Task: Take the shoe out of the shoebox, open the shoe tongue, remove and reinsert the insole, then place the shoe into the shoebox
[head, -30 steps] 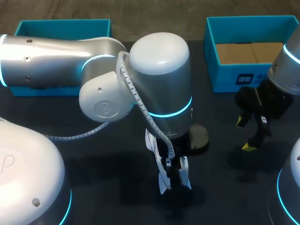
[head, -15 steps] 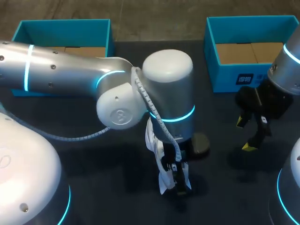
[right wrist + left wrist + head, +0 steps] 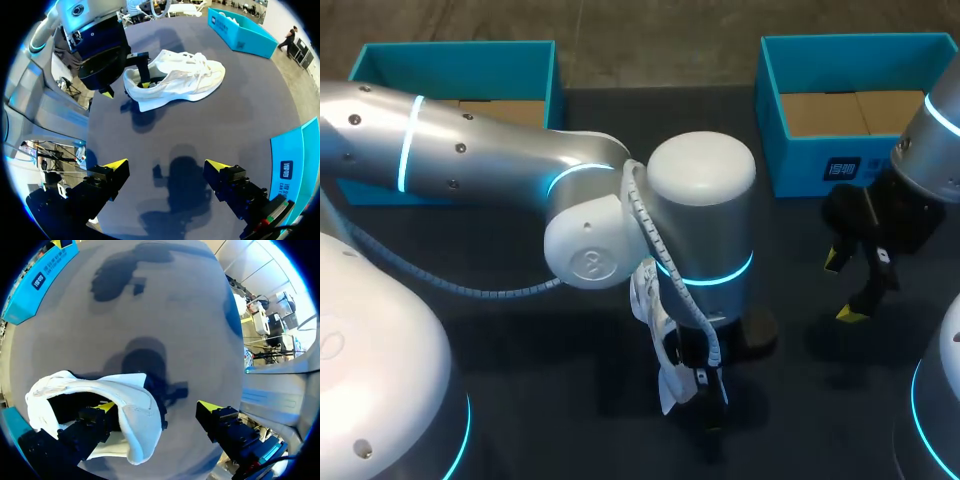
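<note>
On the table's near middle, shoe: a white laced trainer with a pale sole is being shown lying on the dark table, outside both boxes.
Left gripper: its fingers are being held wide, with one dipped into the heel opening and the other outside, clear of the shoe.
Right gripper: it is being held wide over bare table at right, gripping nothing.
Left box: blue, far left.
Right box: blue, far right.

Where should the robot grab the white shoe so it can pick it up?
Probably at the heel rim of the white shoe, coming from above. The opening faces up and the wall there is thin, so one finger can go inside and the other outside. The left tool stands open with one finger in that opening.
</note>
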Robot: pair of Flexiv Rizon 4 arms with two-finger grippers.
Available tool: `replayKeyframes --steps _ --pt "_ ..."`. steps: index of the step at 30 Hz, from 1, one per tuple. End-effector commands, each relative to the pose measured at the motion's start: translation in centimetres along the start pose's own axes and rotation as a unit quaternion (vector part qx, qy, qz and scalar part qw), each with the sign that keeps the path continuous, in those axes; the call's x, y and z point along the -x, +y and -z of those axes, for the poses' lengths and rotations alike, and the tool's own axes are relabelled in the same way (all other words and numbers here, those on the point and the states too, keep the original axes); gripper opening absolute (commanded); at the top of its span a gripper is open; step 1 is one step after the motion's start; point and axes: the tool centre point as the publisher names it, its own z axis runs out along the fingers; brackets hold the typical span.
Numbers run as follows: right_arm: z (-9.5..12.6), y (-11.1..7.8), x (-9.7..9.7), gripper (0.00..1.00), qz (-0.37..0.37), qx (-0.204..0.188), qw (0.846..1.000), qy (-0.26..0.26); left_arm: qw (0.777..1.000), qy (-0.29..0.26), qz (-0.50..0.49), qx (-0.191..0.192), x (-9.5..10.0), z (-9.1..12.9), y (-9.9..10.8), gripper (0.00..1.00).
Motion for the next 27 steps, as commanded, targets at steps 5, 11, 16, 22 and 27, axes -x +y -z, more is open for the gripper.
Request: replayKeyframes --steps 5,11,16,22,27 --pt "-0.08 0.01 0.0 1.0 0.0 -0.001 1.0 0.0 1.0 -0.001 0.0 0.0 -0.18 -0.15 0.08 1.0" --pt "-0.08 0.01 0.0 1.0 0.0 -0.001 1.0 0.0 0.998 -0.046 0.028 0.02 -0.58 -0.78 0.8 0.86" --pt "-0.08 0.01 0.0 1.0 0.0 -0.001 1.0 0.0 0.998 -0.049 0.031 0.019 -0.5 -0.83 1.0 0.8" --pt "-0.08 0.01 0.0 1.0 0.0 -0.001 1.0 0.0 0.998 -0.054 0.036 0.018 -0.4 -0.89 0.97 0.62" --pt "-0.08 0.01 0.0 1.0 0.0 -0.001 1.0 0.0 0.997 -0.06 0.042 0.019 -0.37 -0.89 1.02 0.49"
